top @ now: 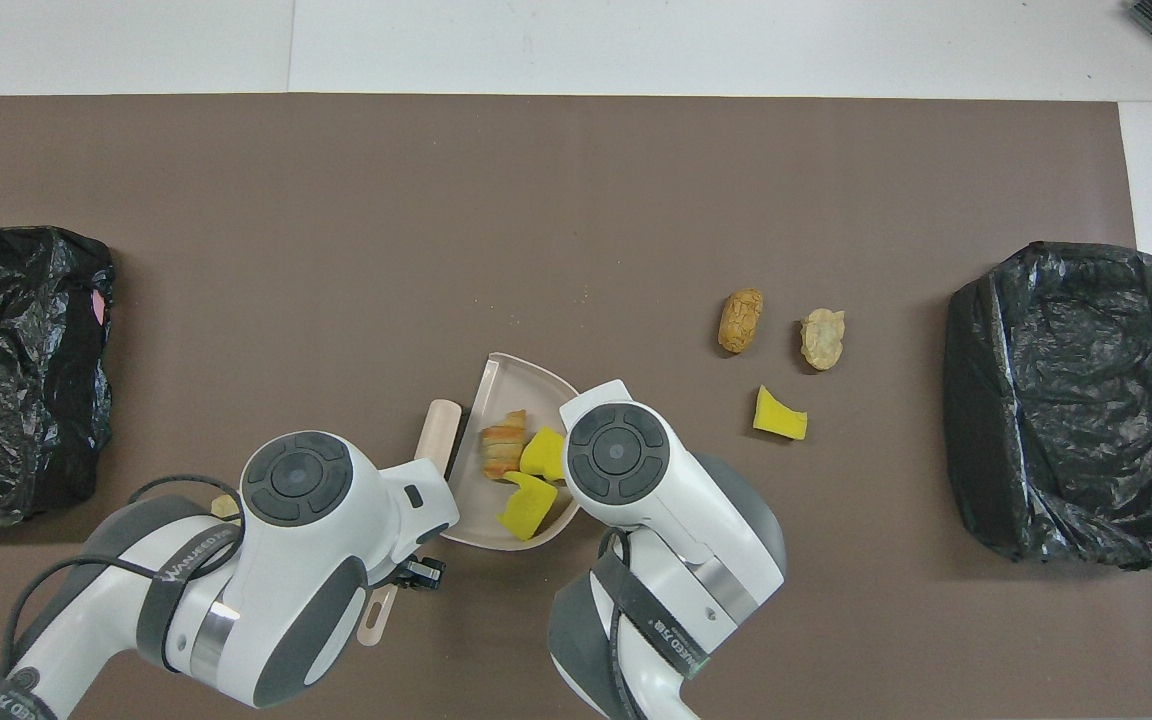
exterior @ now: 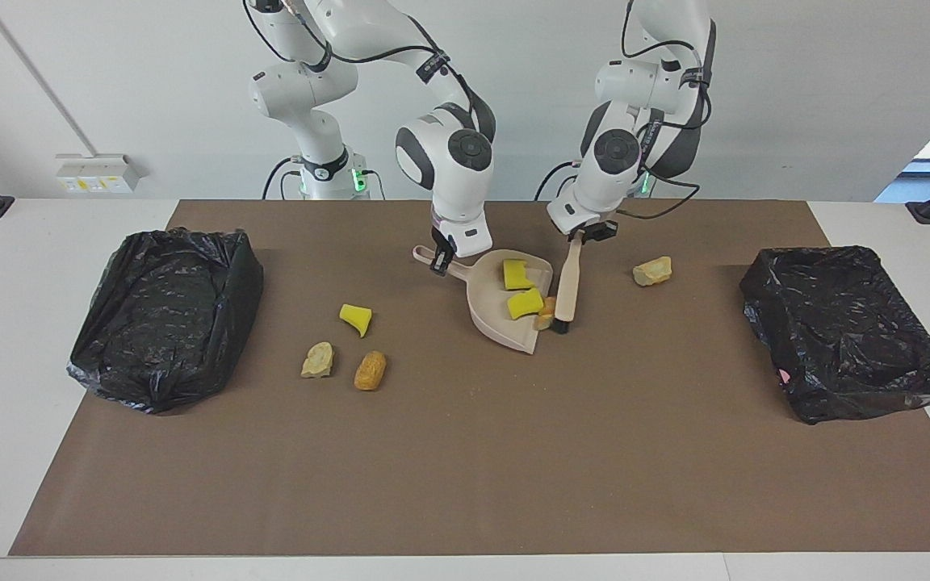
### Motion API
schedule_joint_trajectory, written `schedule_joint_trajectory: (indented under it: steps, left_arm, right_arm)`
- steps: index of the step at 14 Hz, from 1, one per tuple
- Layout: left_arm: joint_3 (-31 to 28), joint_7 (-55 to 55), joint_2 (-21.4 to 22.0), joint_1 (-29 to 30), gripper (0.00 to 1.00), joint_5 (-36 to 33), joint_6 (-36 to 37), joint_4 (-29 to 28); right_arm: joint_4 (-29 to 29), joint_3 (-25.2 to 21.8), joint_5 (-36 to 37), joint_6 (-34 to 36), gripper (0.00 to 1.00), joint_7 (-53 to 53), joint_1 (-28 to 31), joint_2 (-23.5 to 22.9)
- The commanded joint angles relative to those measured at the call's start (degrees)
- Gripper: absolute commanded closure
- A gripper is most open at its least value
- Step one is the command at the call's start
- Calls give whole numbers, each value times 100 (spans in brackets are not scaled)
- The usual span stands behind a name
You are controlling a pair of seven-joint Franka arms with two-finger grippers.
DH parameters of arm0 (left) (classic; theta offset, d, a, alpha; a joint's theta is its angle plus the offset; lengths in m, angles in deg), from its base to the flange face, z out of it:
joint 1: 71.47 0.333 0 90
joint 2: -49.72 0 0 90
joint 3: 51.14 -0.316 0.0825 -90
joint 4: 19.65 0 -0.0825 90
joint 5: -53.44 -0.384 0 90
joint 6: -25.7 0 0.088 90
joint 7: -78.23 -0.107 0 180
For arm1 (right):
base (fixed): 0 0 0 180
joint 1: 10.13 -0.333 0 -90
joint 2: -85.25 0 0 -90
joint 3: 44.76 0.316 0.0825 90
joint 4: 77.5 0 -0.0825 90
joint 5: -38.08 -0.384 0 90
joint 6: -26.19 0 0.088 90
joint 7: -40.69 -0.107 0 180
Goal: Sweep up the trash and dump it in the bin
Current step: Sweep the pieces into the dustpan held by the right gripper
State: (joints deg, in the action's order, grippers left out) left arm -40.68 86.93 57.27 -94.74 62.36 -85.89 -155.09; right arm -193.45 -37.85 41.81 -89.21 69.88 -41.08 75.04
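Brush was clamped by its handle in the left gripper, long axis running away from the robots, bristle end down on the mat, touching the dustpan mouth. Right gripper was shut on the dustpan handle, pan flat on the mat. Two yellow sponge chunks lay in the pan; an orange-brown bread piece sat just inside the lip. Beige lump lay toward the left arm's end, beside the brush on the side away from the pan, left arm nearer. Three more scraps lay toward the right arm's end, beside the pan's closed back. Black bins stood at both ends. Overhead, the arms hid both grips and most of the brush.
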Motion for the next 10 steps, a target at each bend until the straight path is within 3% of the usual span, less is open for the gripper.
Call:
schedule_joint_trajectory:
  steps: [1, 3, 6, 10]
  left_arm:
    - [-114, 333, 201, -144, 100, 111, 487, 393]
    - [-149, 561, 692, -108, 100, 137, 1006, 483]
    - [-167, 1860, 1255, 347, 100, 58, 2166, 195]
    - [-150, 2760, 1941, 1427, 100, -450, 2178, -667]
  right_arm:
    - [-138, 4, 57, 78, 100, -168, 28, 142]
    - [-138, 4, 57, 70, 100, -168, 19, 142]
    - [-138, 4, 57, 52, 100, 51, 28, 142]
    - [-138, 4, 57, -53, 100, 972, -69, 150]
